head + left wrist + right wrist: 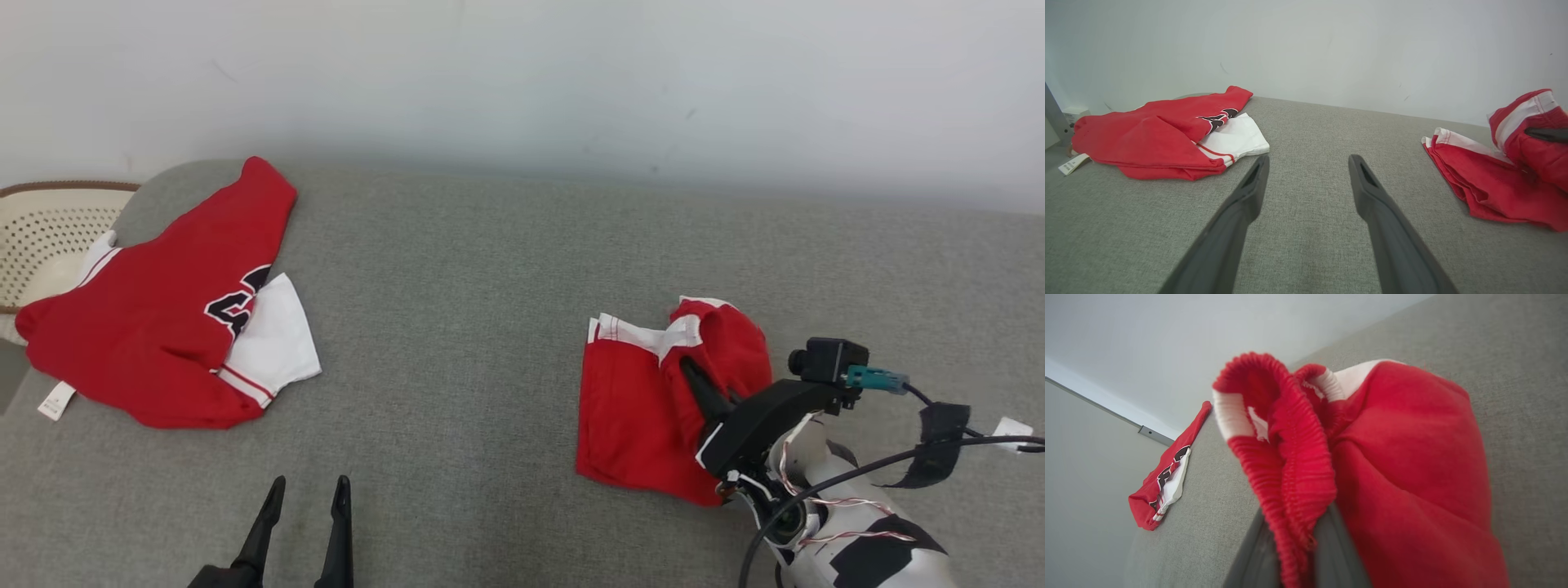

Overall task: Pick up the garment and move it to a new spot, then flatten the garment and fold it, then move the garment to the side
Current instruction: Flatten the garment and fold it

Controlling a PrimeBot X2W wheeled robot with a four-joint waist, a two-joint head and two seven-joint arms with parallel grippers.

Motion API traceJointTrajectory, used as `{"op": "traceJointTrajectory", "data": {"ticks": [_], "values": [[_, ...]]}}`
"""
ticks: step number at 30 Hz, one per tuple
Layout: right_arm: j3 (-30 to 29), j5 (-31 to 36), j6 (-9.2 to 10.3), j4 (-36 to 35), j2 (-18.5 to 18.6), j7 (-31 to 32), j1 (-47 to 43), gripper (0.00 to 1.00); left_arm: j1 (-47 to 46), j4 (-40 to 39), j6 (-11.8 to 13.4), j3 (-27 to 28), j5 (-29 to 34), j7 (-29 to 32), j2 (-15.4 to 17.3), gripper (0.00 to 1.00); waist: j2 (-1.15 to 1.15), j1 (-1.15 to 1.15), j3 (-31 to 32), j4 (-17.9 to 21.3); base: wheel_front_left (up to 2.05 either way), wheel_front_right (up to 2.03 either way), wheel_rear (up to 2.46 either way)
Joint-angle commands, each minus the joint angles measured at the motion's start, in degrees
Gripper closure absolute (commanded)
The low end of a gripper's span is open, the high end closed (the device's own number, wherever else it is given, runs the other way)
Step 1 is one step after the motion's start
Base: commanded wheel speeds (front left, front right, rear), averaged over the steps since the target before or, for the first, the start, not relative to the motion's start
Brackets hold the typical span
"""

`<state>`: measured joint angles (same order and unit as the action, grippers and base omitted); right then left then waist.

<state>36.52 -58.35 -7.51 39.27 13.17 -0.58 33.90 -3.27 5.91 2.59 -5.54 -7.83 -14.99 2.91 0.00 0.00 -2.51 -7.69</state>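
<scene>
The grey cushioned surface [490, 327] runs wide ahead of both arms to a pale wall [522, 73]. The biggest thing on it is a red jersey [147, 343] with a white sleeve and black lettering. It lies crumpled ahead and to the left of the left tool [306, 490], well apart from it, with its far edge beside a perforated basket [49, 229]. The garment in hand appears to be the red shorts [637, 408] with white trim, which sit directly at the right tool [694, 376]. Their flat part lies on the surface just left of that tool's fingers, its long axis running left to right, at an angle to the fingers. The upper end is bunched and raised off the surface at the fingertips. In the right wrist view the two fingers are pressed together on the gathered elastic waistband [1290, 465], with red cloth hanging over both sides, so this tool is clamped on the shorts. The left tool hovers low over bare fabric with its fingers spread wide and nothing between them; from it the shorts lie well off to the right and slightly ahead. The right arm is much the nearer and already has the hold, so the coming lift or fold-over likely depends on drawing the waistband along that long axis, while the lower hem rests free on the surface. A small white label [55, 402] sticks out from the jersey's near edge.
</scene>
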Motion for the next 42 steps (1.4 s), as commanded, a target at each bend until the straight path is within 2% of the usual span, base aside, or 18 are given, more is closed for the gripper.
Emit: {"op": "traceJointTrajectory", "data": {"ticks": [1,12,13,14,15,23,30,36,42], "values": [[0.20,0.63,0.04,1.31,-0.78,-0.74,1.06,1.00,-0.33,0.35,-0.19,-0.37,-0.17,-0.20,0.00,0.00,0.00,0.00,-0.49,-1.02,0.00,0.00,0.00],[2.16,1.25,0.04,7.64,-3.67,-2.72,2.66,1.00,-1.34,1.03,-0.20,-1.79,-0.10,-0.20,0.00,0.00,0.00,0.00,-0.61,-2.84,0.00,0.00,0.00],[2.39,1.11,0.03,7.88,-3.76,-2.89,2.84,0.65,-1.31,1.06,-0.15,-1.81,-0.10,-0.20,0.00,0.00,0.00,0.00,-0.58,-2.85,0.00,0.00,0.00],[2.68,0.79,0.04,7.90,-3.95,-2.92,2.86,0.26,-1.24,1.08,-0.10,-1.77,-0.07,-0.20,0.00,0.00,0.00,0.00,-0.57,-2.82,0.00,0.00,0.00],[3.24,0.50,0.04,7.78,-3.70,-3.13,2.81,0.00,-1.07,1.13,-0.04,-1.52,-0.04,-0.20,0.00,0.00,0.00,0.00,-0.52,-2.64,0.00,0.00,0.00],[5.35,-0.62,0.04,1.16,-0.49,-7.34,0.65,0.00,-0.36,0.83,0.32,-0.99,-0.21,-0.20,-0.01,0.00,0.00,0.00,-0.29,-1.24,0.00,0.00,0.00],[4.71,1.26,0.04,-5.22,4.81,-12.41,-1.09,0.00,0.08,0.41,0.42,-0.51,-0.19,-0.20,0.00,0.00,0.00,0.00,-0.11,0.16,0.00,0.00,0.00],[-0.07,6.38,0.03,-5.18,7.03,-14.47,-3.14,0.00,0.49,0.01,0.33,-0.05,0.24,-0.20,-0.01,0.00,0.00,0.00,-0.08,1.05,0.00,0.00,0.00],[-3.50,10.21,0.04,-2.50,6.57,-14.37,-5.14,0.00,0.48,-0.22,0.22,-0.02,0.34,-0.20,-0.01,0.00,0.00,0.00,-0.58,1.34,0.00,0.00,0.00]]}}
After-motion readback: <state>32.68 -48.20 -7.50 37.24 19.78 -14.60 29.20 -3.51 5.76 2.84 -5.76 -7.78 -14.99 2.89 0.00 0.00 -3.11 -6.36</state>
